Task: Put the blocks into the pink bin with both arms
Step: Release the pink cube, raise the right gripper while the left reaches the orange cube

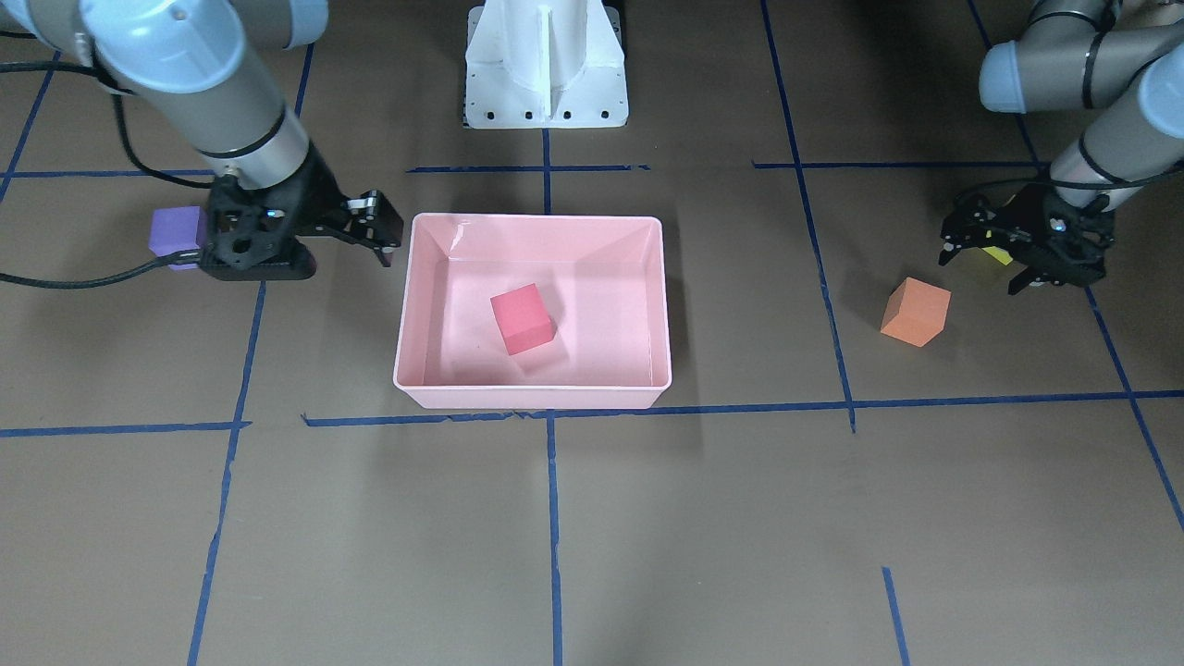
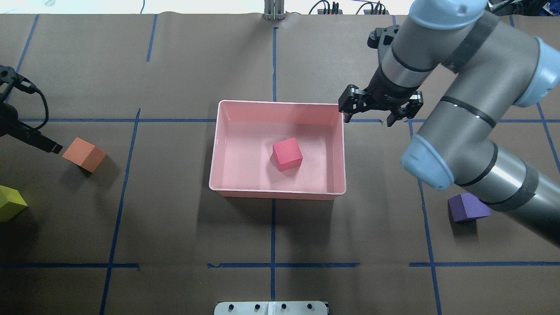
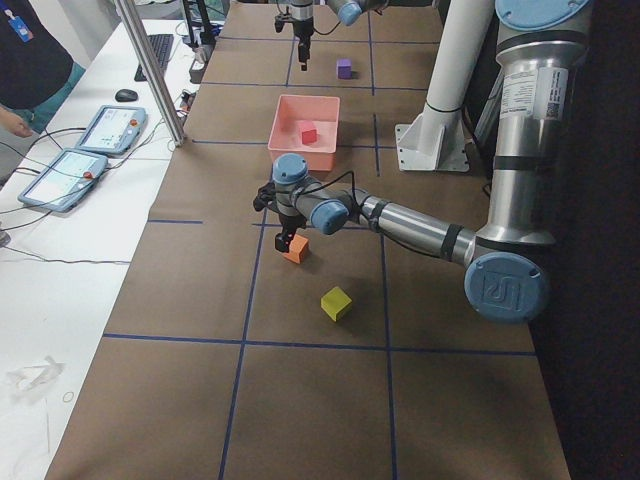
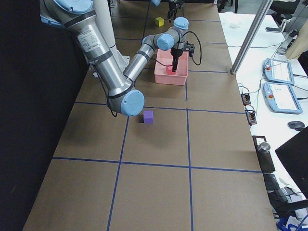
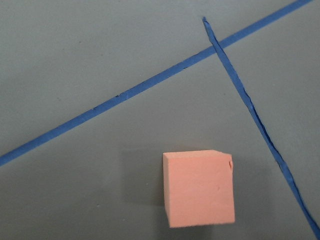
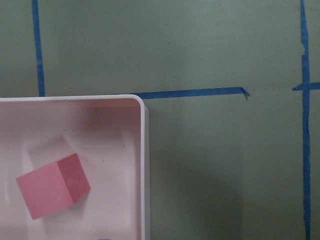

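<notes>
Recording red-pink block (image 2: 287, 154) inside pink bin (image 2: 278, 103); orange block (image 2: 84, 154), yellow block (image 2: 9, 203), purple block (image 2: 467, 208) out on table (image 2: 175, 218); right gripper (image 2: 367, 120) spread wide, empty, beside bin corner; left gripper (image 1: 982, 270) parted, empty, near orange block.

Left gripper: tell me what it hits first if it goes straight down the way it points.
Most likely the orange block, which sits almost under the left gripper in its wrist view. Depth is unclear: if the jaws are slightly off, they would land on the brown table beside it.
</notes>
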`<act>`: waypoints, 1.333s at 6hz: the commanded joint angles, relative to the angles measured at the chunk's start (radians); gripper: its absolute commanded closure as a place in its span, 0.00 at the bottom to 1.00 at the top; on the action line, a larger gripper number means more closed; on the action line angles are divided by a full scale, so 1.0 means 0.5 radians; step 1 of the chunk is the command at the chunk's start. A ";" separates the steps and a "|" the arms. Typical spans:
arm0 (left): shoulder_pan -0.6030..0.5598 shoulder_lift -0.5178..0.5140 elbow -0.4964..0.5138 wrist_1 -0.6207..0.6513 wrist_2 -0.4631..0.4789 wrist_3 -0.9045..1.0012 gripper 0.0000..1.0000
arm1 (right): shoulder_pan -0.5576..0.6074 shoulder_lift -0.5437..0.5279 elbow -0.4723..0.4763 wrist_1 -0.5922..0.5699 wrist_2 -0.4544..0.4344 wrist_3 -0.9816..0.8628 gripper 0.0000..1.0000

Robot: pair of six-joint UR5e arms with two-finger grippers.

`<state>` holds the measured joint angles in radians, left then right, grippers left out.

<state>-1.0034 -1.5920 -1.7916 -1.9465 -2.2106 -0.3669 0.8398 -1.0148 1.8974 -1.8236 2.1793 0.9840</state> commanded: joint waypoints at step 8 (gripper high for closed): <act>0.246 -0.166 0.322 -0.197 0.120 -0.208 0.44 | 0.072 -0.072 0.019 -0.004 0.010 -0.090 0.00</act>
<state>-0.8811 -1.6755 -1.6215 -2.0455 -2.1509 -0.4720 0.8592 -1.0478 1.9070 -1.8226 2.1786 0.9549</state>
